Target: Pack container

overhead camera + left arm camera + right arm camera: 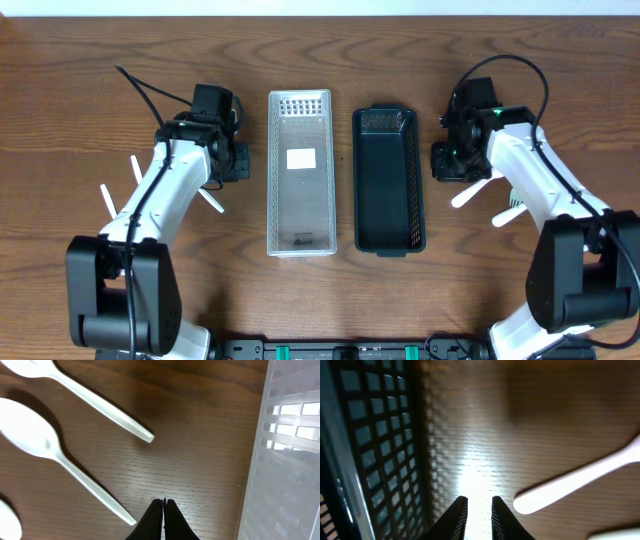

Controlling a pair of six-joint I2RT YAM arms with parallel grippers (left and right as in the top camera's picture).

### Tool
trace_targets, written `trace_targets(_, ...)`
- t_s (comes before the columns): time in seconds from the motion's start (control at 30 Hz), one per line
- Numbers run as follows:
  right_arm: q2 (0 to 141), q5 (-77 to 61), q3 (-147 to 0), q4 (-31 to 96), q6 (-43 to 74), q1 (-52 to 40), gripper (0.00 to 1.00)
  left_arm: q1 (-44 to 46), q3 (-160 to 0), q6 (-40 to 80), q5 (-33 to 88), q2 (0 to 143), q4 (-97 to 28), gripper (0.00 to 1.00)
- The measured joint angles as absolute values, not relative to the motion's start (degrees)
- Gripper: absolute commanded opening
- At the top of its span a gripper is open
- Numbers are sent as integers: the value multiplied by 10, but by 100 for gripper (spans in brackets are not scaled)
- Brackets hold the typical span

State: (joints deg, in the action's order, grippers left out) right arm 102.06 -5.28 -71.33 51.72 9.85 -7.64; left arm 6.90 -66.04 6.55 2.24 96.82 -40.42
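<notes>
A clear perforated tray [300,170] and a dark green perforated tray [388,180] lie side by side mid-table, both without cutlery. White plastic spoons lie on the wood left of the clear tray [212,200] [107,200]. White utensils [470,193] lie right of the dark tray. My left gripper [163,502] is shut and empty, low over bare wood between a spoon [40,445] and the clear tray's wall [285,460]. My right gripper [479,502] is slightly open and empty, beside the dark tray's wall [370,435], near a white handle [570,482].
Another spoon handle [100,407] points toward the left gripper from the upper left, and a third spoon bowl [7,520] shows at the lower left edge. A further white utensil [510,213] lies by the right arm. The table is dark wood.
</notes>
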Motion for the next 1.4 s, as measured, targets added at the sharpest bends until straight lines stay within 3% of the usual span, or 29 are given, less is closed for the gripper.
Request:
trace_targets(0.63, 1021, -162, -713, 503, 55, -77, 21, 96, -660, 75, 156, 970, -396, 6)
trace_targets(1.4, 1021, -232, -713, 500, 22, -77, 22, 137, -660, 75, 182, 970, -399, 6)
